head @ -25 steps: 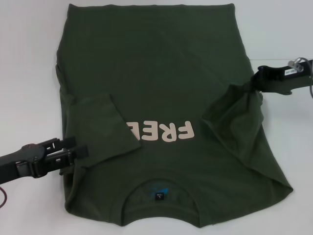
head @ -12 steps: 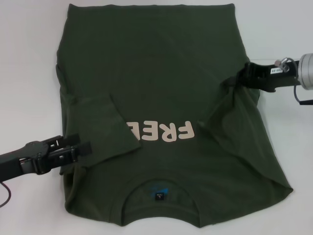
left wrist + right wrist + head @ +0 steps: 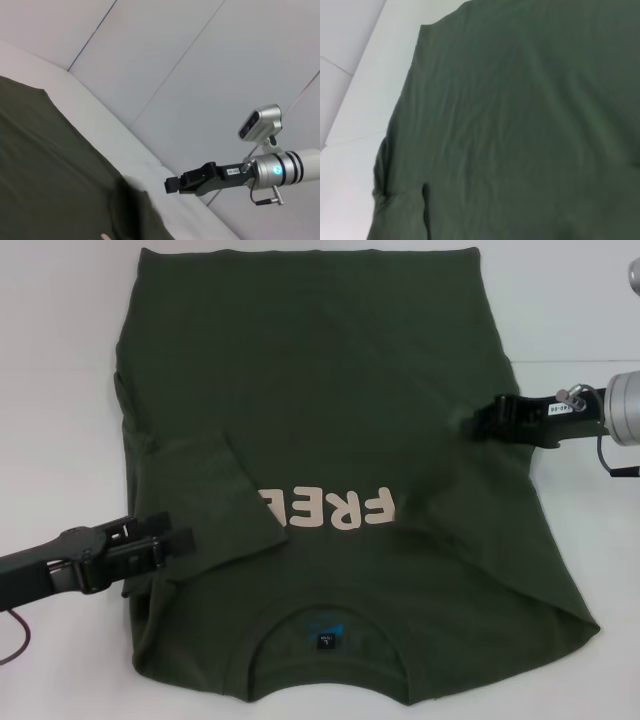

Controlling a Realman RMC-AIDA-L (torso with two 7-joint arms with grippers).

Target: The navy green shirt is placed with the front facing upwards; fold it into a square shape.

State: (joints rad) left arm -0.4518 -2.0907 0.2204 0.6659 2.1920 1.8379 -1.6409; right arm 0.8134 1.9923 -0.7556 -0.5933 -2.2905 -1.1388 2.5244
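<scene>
Your shirt (image 3: 330, 420) lies flat on the white surface (image 3: 60, 360), left sleeve folded in; left gripper (image 3: 178, 538) spread over it, right gripper (image 3: 478, 426) jaws closed

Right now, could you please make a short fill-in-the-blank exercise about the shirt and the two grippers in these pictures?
1. The lettering on the navy green shirt is partly covered by the folded ____ sleeve.
2. The right gripper is at the shirt's right edge, holding a pinch of ____.
3. The neck label inside the collar is coloured ____.
4. The left gripper is beside the folded sleeve, over the shirt's ____ edge.

Missing words: left; fabric; blue; left
</scene>
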